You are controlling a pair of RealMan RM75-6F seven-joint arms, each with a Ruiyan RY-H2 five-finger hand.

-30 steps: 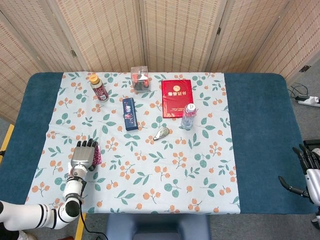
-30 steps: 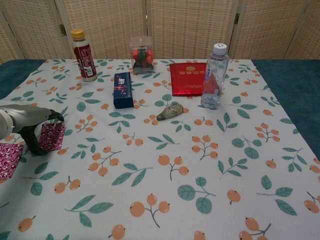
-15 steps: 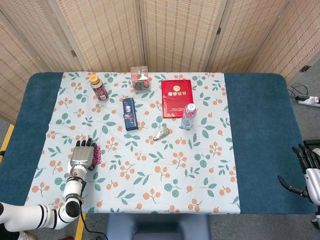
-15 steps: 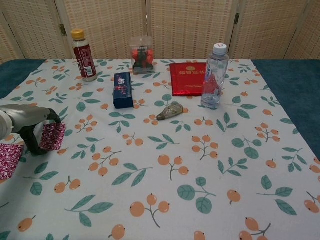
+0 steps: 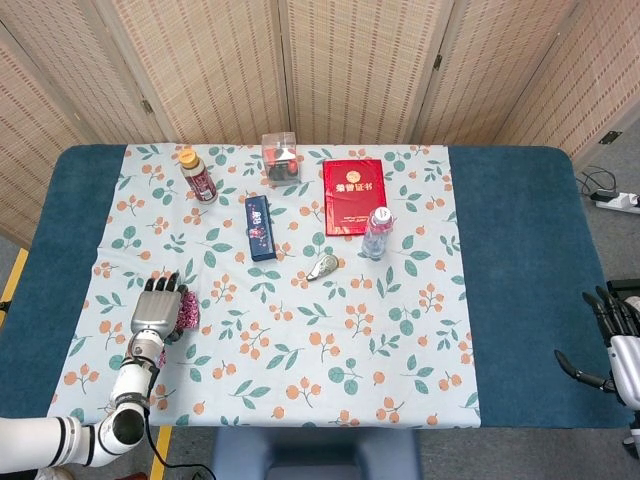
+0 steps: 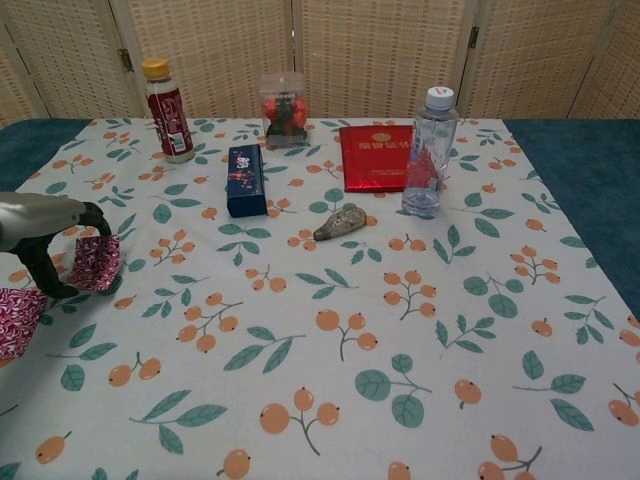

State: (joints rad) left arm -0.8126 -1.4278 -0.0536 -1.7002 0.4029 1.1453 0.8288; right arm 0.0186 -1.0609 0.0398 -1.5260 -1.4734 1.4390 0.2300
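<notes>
I have the maroon patterned packet (image 6: pixel 97 263) near the left edge of the worktop (image 5: pixel 520 250), on the floral cloth (image 5: pixel 300 330), and my left hand (image 5: pixel 155 312) is on it. In the chest view the thumb (image 6: pixel 40 268) curls down in front of the packet and the rest of the hand lies over its top, so I judge it pinched between them, the thumb and fingers (image 5: pixel 162 290) wide apart around it. The packet's lower edge looks close to the cloth; I cannot tell whether it is lifted clear. A second strip of the same maroon pattern (image 6: pixel 18 318) shows at the frame's left edge, and I cannot tell if it is part of the same packet.

So the grasp looks made, and any carrying is not yet done.

My right hand (image 5: pixel 612 345) hangs off the right end of the worktop, fingers apart, holding nothing.

Well apart, towards the back, stand the dark blue box (image 5: pixel 260 228), the red-labelled bottle (image 5: pixel 198 176), the clear box (image 5: pixel 281 158), the red booklet (image 5: pixel 353 195), the water bottle (image 5: pixel 376 233) and a small grey-green object (image 5: pixel 324 266).
</notes>
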